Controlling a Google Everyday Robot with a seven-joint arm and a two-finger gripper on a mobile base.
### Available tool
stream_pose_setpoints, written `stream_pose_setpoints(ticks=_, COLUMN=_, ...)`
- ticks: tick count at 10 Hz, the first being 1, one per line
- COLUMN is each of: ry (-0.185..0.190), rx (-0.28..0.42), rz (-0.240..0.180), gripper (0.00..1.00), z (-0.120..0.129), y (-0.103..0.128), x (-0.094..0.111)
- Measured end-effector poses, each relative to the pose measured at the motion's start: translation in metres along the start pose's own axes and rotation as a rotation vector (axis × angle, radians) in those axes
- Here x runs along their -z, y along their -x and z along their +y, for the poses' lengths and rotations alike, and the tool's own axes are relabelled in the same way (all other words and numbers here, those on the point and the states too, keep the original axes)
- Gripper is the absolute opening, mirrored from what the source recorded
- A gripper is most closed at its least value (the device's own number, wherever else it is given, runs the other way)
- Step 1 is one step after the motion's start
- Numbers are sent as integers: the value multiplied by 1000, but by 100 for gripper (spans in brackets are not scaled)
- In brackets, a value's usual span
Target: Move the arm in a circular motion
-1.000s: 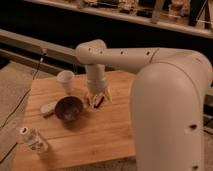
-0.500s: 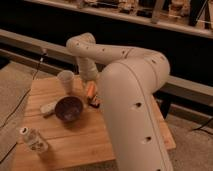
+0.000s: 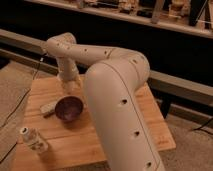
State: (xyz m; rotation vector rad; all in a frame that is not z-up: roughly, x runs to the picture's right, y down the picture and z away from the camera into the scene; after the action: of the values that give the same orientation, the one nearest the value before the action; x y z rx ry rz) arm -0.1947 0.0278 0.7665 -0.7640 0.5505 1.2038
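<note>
One arm (image 3: 112,85) bends down to its claw (image 3: 71,88) behind the bowl (image 3: 68,108).

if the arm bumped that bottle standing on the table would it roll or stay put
The bottle stands upright near the wooden table's front left edge, so it would probably tip and roll, perhaps off. It looks small and light. The gripper hangs beyond the dark bowl, away from it.

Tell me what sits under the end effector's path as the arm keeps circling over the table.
The end effector hangs over the wooden table, just behind the dark bowl. A plastic bottle stands nearer the front left corner. Both sit low, so only a dipping sweep of the arm seems likely to clip them.
</note>
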Motion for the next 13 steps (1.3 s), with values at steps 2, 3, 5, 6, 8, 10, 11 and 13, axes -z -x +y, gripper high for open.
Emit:
stream_pose_setpoints(ticks=2, ry=52, rx=35, rz=13, gripper=65, z=18, y=-26, x=-2)
stream_pose_setpoints(ticks=3, ry=73, rx=49, rz=4, gripper=65, z=18, y=-45, x=-2)
stream_pose_setpoints(ticks=5, ry=62, rx=61, rz=-19, gripper=65, z=2, y=-67, x=-3)
stream_pose_setpoints(ticks=6, ry=37, rx=51, rz=-30, gripper=65, z=-20, y=-80, x=-3)
stream_pose_setpoints(ticks=8, ry=-15, rx=14, rz=-60, gripper=65, z=-62, y=-95, x=1)
stream_pose_setpoints(ticks=10, ry=-81, rx=-26, rz=-113, gripper=65, z=-104, y=-90, x=11)
stream_pose_setpoints(ticks=11, ry=-106, rx=-34, rz=-142, gripper=65, z=-116, y=-80, x=14)
stream_pose_setpoints(ticks=13, ry=-143, rx=-40, rz=-204, gripper=65, z=-124, y=-47, x=17)
